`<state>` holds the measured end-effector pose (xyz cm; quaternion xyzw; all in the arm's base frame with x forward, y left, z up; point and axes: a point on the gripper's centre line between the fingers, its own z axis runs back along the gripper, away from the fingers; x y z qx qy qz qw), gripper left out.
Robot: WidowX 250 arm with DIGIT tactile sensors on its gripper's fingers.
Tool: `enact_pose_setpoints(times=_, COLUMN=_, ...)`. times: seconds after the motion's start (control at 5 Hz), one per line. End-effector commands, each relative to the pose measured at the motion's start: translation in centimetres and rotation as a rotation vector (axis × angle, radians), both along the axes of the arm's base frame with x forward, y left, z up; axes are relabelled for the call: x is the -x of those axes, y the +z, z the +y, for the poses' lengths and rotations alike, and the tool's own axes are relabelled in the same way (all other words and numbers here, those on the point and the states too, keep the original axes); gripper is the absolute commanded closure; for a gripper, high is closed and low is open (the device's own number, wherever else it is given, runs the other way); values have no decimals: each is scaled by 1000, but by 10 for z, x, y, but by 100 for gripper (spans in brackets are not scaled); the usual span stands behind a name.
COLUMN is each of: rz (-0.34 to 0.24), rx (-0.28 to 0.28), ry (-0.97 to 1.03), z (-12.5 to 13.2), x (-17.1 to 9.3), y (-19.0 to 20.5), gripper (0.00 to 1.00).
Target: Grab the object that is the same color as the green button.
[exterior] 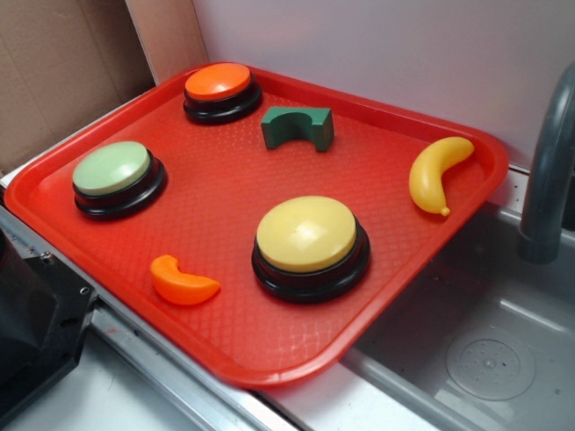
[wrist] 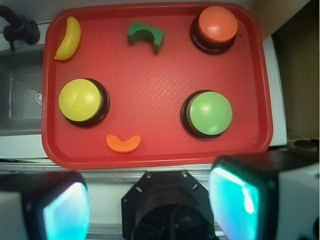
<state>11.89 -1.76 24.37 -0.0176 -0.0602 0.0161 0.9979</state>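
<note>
You've got a red tray (exterior: 225,193) carrying everything, so work off its edges. Biggest thing on it is the yellow button (exterior: 309,235), sitting toward the near edge in the exterior view. Next down is the green button (exterior: 114,169) by the left edge, pale green dome on a black base, and then the orange button (exterior: 218,83) up in the far left corner. That green one is only your colour reference, don't go pressing it.

What you actually want is the block (exterior: 298,127), the dark green arch near the far edge, just beside the orange button but not touching it. In the exterior view its cutout faces down and toward the camera. The banana (exterior: 437,172) is over by the right edge and the little orange crescent (exterior: 182,281) is near the front edge, both well apart from the block, so no clutter to fight.

My take: come straight down over the arch and line the fingers across its flat faces, not across the cutout or the legs, or it'll likely twist out. Watch the orange button on that side.

The hand (wrist: 150,200) is wide open, holding nothing and touching nothing, hanging off the tray's near edge in the wrist view.
</note>
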Motion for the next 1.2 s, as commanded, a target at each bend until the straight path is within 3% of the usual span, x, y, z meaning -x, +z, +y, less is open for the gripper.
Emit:
enact_pose_setpoints(times=0.0, rz=0, rx=0, ry=0, z=0, x=0, y=0, gripper=0)
enact_pose_setpoints(times=0.6, rz=-110, rx=-203, ry=-257, z=55, x=-60, y=2, gripper=0)
enact_pose_setpoints(times=0.8, rz=-127, rx=-265, ry=-458, z=68, x=-95, y=-8, gripper=0)
enact_pose_setpoints(times=1.0, rz=-85, rx=-314, ry=-641, z=67, x=-137, y=-41, gripper=0)
